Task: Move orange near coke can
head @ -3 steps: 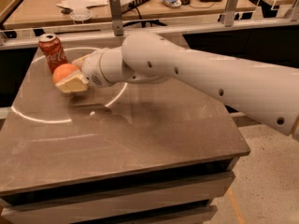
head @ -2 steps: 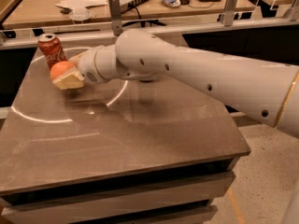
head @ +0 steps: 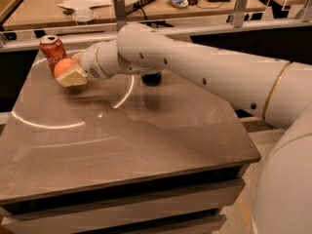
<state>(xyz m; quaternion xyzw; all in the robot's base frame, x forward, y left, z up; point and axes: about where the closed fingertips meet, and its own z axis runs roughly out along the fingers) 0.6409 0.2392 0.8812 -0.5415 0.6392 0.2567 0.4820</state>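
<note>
The orange (head: 64, 66) is round and orange, by my opening gripper (head: 69, 73) at the far left of the grey table (head: 126, 135). The gripper's pale fingers (head: 73, 77) are opening around the orange from the right and below. The red coke can (head: 52, 49) with a silver top stands upright just behind and left of the orange, almost touching it. My white arm (head: 195, 69) reaches across from the right.
A dark can (head: 151, 78) stands on the table behind my arm, mostly hidden by it. A wooden desk (head: 141, 4) with papers, cables and a keyboard runs along the back behind a metal rail (head: 204, 28).
My gripper has carried the orange a little to the left and toward the coke can. The can has not moved.
</note>
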